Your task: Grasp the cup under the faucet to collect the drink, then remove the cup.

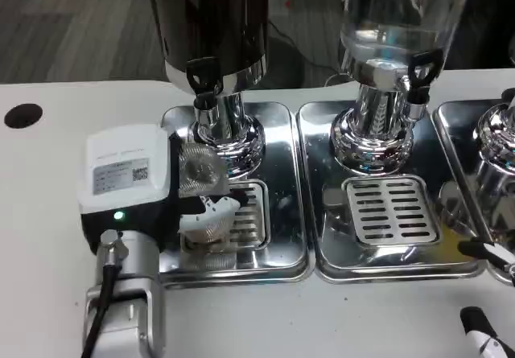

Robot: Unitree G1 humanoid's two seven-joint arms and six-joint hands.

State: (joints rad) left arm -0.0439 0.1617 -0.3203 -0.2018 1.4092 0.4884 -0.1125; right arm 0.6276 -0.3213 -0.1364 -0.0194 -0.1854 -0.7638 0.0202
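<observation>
A clear plastic cup (199,171) is being moved at the left drip tray (278,213), toward its place under the black-handled faucet (204,80) of the dark dispenser (213,20). My left hand (129,177) reaches in from the left; its white back covers the cup's left side and its fingers (211,215) wrap around the cup's lower front, so it holds the cup. I cannot tell whether any liquid is flowing or how full the cup is. At the bottom right corner, two fingertips (476,319) of my right hand (487,294) are spread apart over the table with nothing between them.
A clear-tank dispenser (394,20) with its own faucet (420,72) stands on the middle drip tray (392,209). Part of a third dispenser (499,137) is at the right edge. A black round spot (22,115) marks the white table at far left.
</observation>
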